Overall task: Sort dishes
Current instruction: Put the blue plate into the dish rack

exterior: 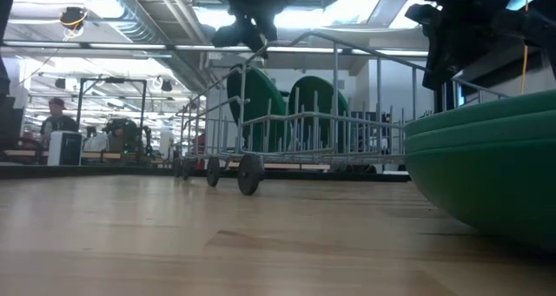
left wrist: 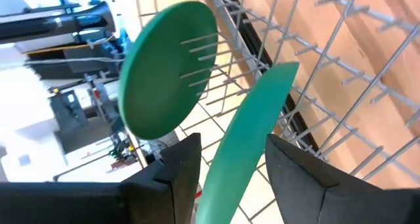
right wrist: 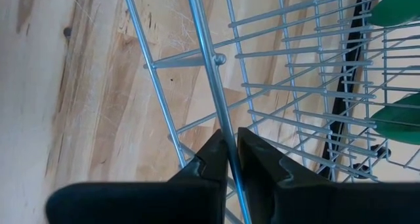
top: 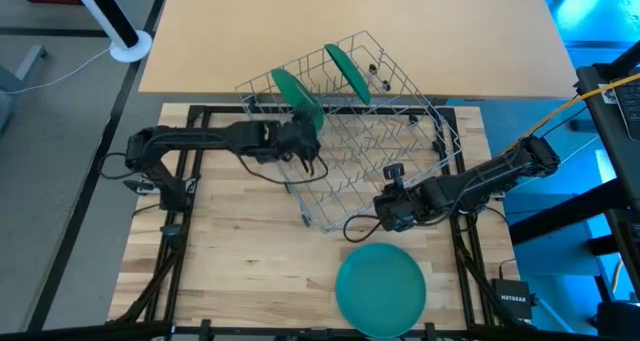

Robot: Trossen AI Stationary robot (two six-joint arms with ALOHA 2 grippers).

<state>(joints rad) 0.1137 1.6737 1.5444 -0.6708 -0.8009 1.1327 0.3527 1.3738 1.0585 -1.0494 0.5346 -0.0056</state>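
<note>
Two dark-green dishes stand on edge in the silver wire rack (top: 350, 146): one (top: 297, 96) on its left side, one (top: 348, 71) farther back. My left gripper (left wrist: 233, 142) is open at the nearer dish (left wrist: 243, 132), a finger on each side of its rim; I see no plain touch. A stack of green dishes (top: 380, 289) lies flat at the table's near edge. My right gripper (right wrist: 231, 135) is shut on a rack wire at the rack's near right side. My right gripper pinches one thick wire of the rack's rim (right wrist: 220, 115) between its two fingertips (right wrist: 210, 152). The fingers slant down onto it from the far right. The rack stands on the table on its small wheels (exterior: 250, 173).
The rack's upright tines (left wrist: 308, 66) surround the standing dishes. Bare wooden table (top: 240, 251) lies at the near left. A black metal frame (top: 180, 196) runs along the table's sides. Beyond the far edge, in the low view, a person (exterior: 59, 118) sits in the room.
</note>
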